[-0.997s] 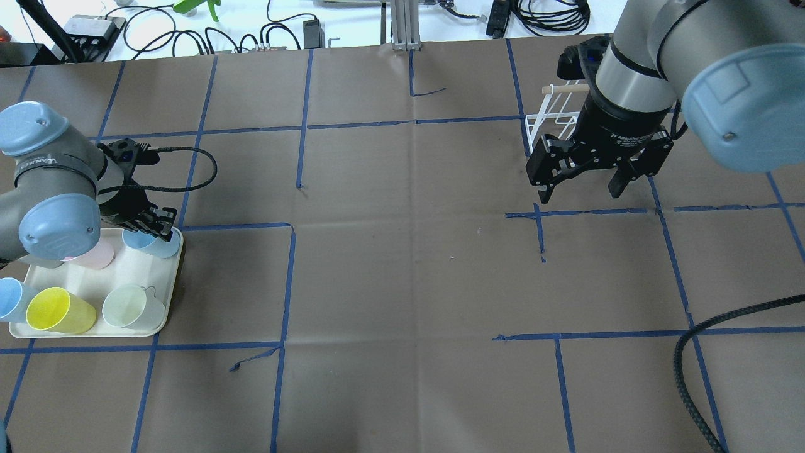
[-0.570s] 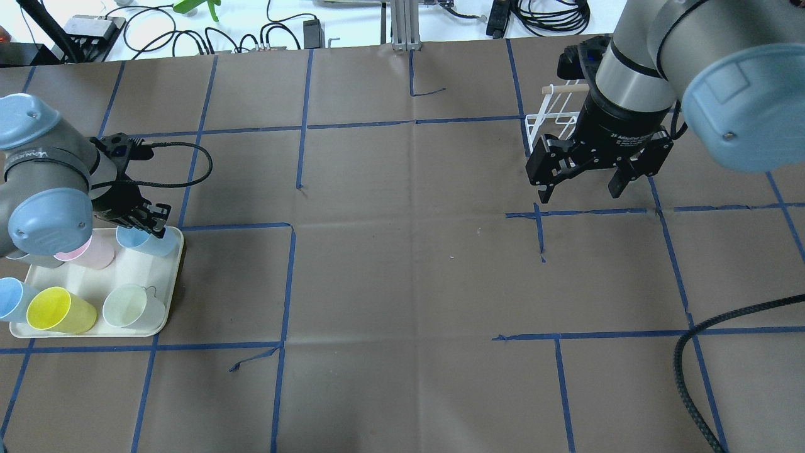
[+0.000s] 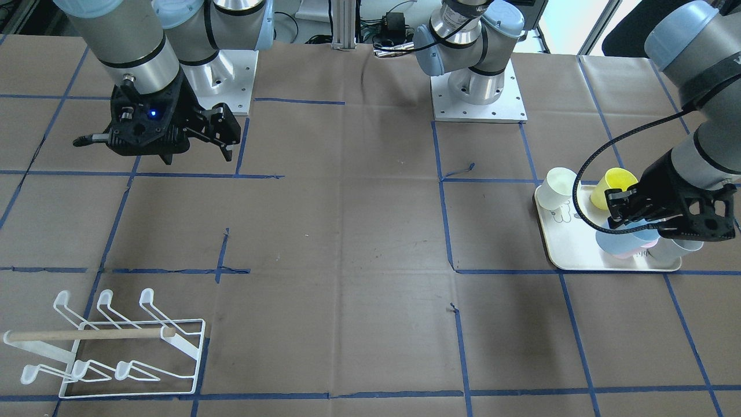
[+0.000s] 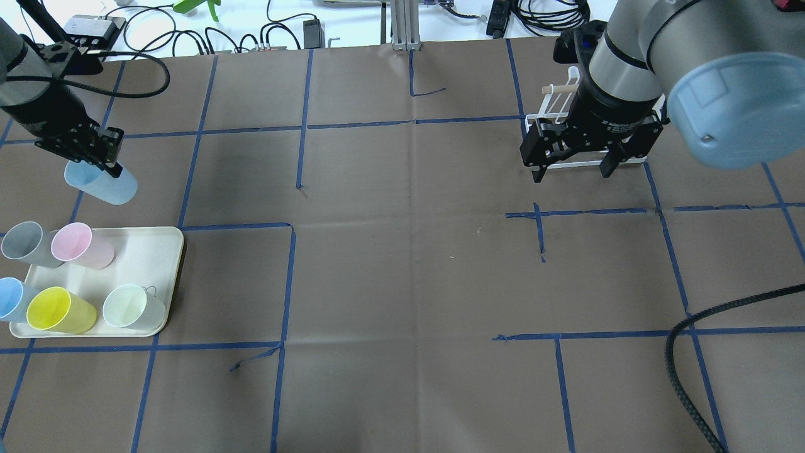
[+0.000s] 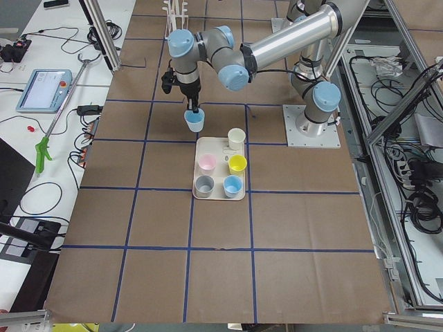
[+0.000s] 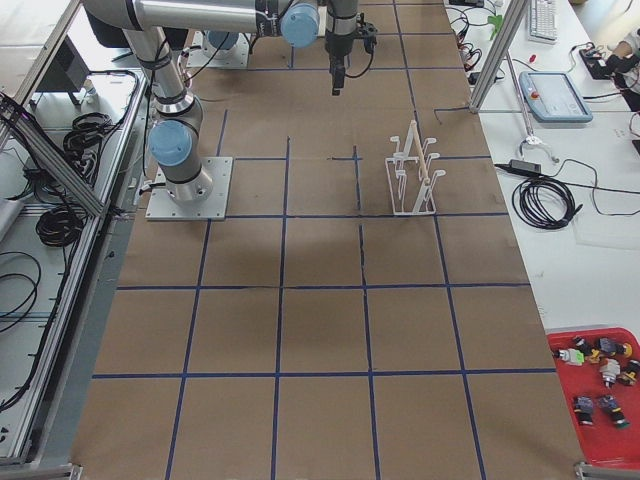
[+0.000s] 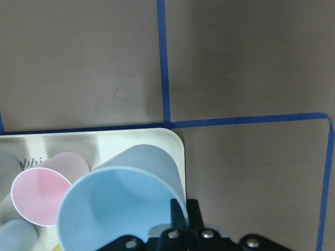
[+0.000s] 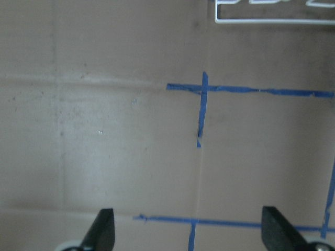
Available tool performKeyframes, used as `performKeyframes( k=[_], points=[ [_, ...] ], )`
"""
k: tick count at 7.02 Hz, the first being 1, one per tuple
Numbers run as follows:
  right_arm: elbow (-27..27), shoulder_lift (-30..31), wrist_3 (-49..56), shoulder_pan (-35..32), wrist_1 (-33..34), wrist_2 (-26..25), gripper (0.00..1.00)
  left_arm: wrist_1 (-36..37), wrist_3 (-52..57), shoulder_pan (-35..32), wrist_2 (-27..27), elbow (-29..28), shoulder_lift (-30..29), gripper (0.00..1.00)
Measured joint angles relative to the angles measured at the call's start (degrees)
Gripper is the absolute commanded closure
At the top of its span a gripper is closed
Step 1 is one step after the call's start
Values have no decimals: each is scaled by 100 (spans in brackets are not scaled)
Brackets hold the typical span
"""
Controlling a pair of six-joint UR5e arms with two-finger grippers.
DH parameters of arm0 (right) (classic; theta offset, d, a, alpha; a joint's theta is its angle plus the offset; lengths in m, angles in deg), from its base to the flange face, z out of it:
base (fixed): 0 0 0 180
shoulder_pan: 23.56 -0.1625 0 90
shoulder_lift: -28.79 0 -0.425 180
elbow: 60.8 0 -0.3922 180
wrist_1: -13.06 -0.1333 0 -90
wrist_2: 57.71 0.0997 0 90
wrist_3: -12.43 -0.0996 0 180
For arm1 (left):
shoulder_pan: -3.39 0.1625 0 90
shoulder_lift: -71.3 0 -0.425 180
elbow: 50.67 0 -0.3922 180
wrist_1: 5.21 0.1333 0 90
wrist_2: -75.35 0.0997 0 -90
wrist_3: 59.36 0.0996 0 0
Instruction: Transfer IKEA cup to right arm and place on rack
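Brown-paper table (image 4: 402,264): left gripper (image 4: 104,162) pinches light blue cup (image 4: 104,185) by the rim, airborne just off the tray (image 4: 165,264), right gripper (image 4: 572,170) splayed empty by the rack (image 3: 87,334), so carry-to-handover step, next needs both arms meeting mid-table

One camera is hanging behind the robot, looking down over the counter (image 4: 402,283); another is facing it steeply from across. Two more are watching from the counter's ends, well back. The wrist cameras are peering close: left at the cream tray (image 7: 78,142), right at bare table by the rack (image 8: 272,21). Both wide views are sharing tray and rack.
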Motion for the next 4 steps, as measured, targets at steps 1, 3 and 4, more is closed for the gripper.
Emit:
performKeyframes(
  k=[1, 3, 4],
  points=[
    [97, -104, -18, -22, 800, 7, 0, -72, -26, -119, -121, -358, -165, 100],
    [255, -192, -463, -88, 2145, 777, 0, 367, 18, -423, -566, -682, -470, 100],
    [326, -215, -1181, -104, 2646, 1772, 0, 941, 46, -699, -716, -590, -525, 100]
  ],
)
